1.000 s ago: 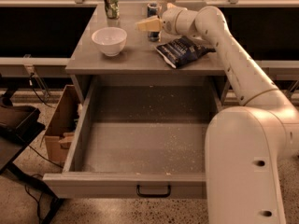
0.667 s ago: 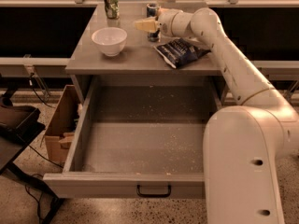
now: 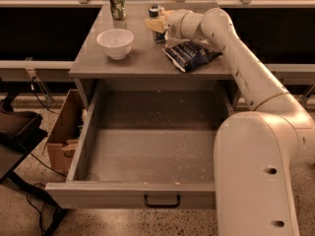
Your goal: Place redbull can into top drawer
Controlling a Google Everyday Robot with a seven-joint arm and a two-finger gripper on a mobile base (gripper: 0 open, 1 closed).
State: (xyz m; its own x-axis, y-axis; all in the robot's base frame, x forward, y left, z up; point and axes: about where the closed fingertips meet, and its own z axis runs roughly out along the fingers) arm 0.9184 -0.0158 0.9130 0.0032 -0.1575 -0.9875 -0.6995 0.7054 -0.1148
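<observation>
The redbull can (image 3: 156, 14) stands upright at the back middle of the grey cabinet top (image 3: 138, 60), its middle hidden behind my gripper. My gripper (image 3: 154, 25) reaches in from the right and sits right at the can, its pale yellow tip across the can's front. The top drawer (image 3: 113, 195) is pulled fully open below, its speckled grey floor bare, with a dark bar handle (image 3: 161, 201) centred on its front.
A white bowl (image 3: 115, 42) sits at the left of the cabinet top. A green-and-white can (image 3: 116, 3) stands behind it. A dark snack bag (image 3: 189, 54) lies right of the gripper. A cardboard box (image 3: 64, 132) and a dark stand (image 3: 15, 132) are on the floor at left.
My gripper has moved a little left and down, closing onto the redbull can. The drawer and the other objects have not moved.
</observation>
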